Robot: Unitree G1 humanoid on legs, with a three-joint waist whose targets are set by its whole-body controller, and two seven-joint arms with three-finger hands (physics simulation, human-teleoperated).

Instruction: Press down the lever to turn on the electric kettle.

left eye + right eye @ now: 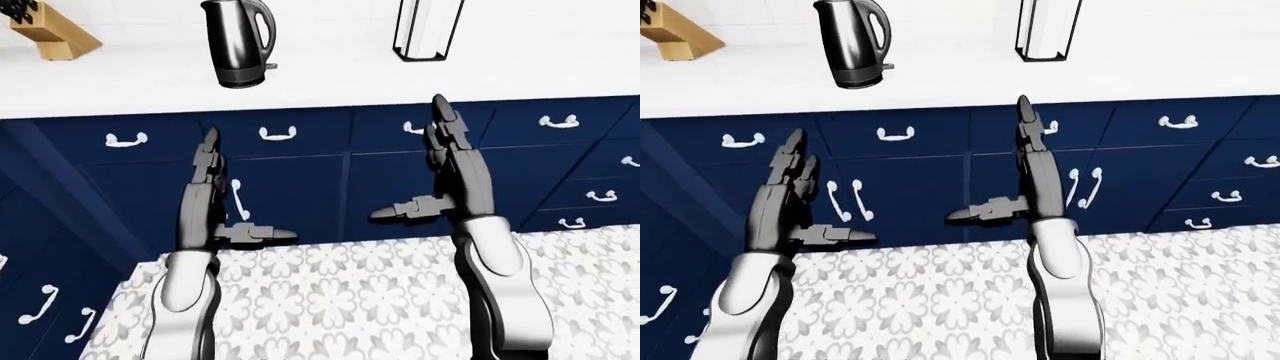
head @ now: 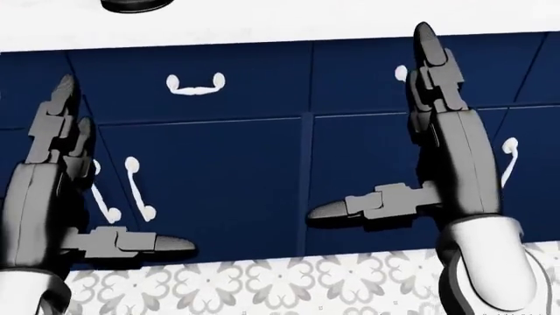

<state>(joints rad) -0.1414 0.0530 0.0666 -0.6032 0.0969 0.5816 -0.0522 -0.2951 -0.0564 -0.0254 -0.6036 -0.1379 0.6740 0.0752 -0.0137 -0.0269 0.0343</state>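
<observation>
A dark steel electric kettle stands on the white counter at the top left of the left-eye view. Its small lever sticks out to the right just above the base. Only the base's edge shows in the head view. My left hand is open, fingers pointing up and thumb out to the right, held before the navy drawers below the kettle. My right hand is open the same way, further right and a little higher. Both hands are empty and well short of the kettle.
A wooden knife block sits at the counter's top left. A white object in a black frame stands right of the kettle. Navy drawers with white handles run under the counter. Patterned floor tiles lie below.
</observation>
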